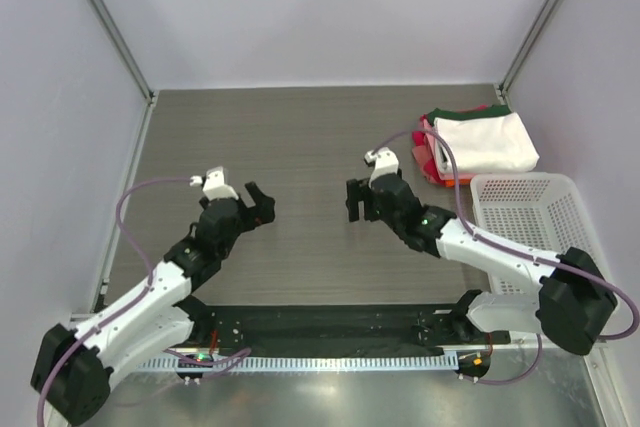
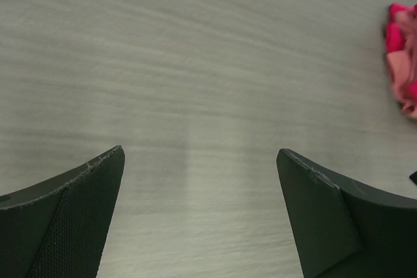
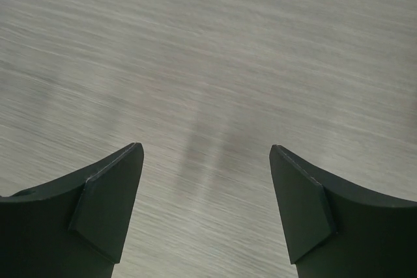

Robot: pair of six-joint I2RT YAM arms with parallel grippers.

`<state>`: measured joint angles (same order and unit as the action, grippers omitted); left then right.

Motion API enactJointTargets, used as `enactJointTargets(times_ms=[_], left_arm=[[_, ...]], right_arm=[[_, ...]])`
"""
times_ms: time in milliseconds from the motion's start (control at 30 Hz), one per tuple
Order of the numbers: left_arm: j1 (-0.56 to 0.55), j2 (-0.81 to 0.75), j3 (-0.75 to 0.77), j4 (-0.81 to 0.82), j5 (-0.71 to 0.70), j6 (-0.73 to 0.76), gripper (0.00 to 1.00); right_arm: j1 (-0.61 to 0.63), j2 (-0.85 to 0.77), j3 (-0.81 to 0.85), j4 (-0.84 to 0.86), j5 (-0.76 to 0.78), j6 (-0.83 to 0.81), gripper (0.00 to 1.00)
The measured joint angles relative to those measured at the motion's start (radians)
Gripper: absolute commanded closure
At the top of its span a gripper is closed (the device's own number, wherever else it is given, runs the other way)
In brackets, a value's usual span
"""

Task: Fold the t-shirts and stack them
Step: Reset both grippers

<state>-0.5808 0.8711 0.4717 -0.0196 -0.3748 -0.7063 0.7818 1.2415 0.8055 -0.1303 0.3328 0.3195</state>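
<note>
— Tabletop (image 1: 300, 137) condition?
— Grey wood grain, walled in pale panels.
— Grippers?
— Left gripper (image 1: 260, 205) found spread wide, empty, held over bare wood. Right gripper (image 1: 357, 201) likewise parted, nothing between.
— Garments?
— Folded t-shirts (image 1: 440, 162) found stacked at far right, well apart from both; cream-white shirt (image 1: 487, 140) topmost, red and pink beneath. White mesh basket (image 1: 525, 212) noted just beside, nearer.
</note>
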Motion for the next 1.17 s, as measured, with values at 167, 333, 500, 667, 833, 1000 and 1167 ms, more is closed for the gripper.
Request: enactJointTargets(times_ms=[167, 333, 500, 667, 833, 1000, 1167], left_arm=[[0.0, -0.279, -0.165, -0.085, 0.001, 0.056, 0.0], [0.0, -0.552, -0.229, -0.144, 0.017, 0.091, 0.0], [0.0, -0.672, -0.292, -0.155, 0.032, 0.094, 0.01], [0.0, -0.67, -0.301, -0.174, 0.031, 0.09, 0.0], [0.0, -0.601, -0.3, -0.176, 0.031, 0.086, 0.0], [0.0, -0.538, -0.296, -0.177, 0.032, 0.086, 0.01], [0.0, -0.525, -0.296, -0.177, 0.032, 0.086, 0.0]], right_arm=[[-0.018, -0.097, -0.273, 0.154, 0.0, -0.003, 0.15], [-0.018, -0.113, -0.346, 0.228, -0.022, 0.0, 0.12], [-0.018, -0.092, -0.376, 0.319, -0.066, 0.011, 0.11], [-0.018, -0.084, -0.398, 0.372, -0.085, 0.024, 0.09], [-0.018, -0.093, -0.407, 0.394, -0.084, 0.027, 0.09], [-0.018, -0.105, -0.408, 0.398, -0.08, 0.027, 0.08], [-0.018, -0.118, -0.409, 0.398, -0.08, 0.027, 0.08]])
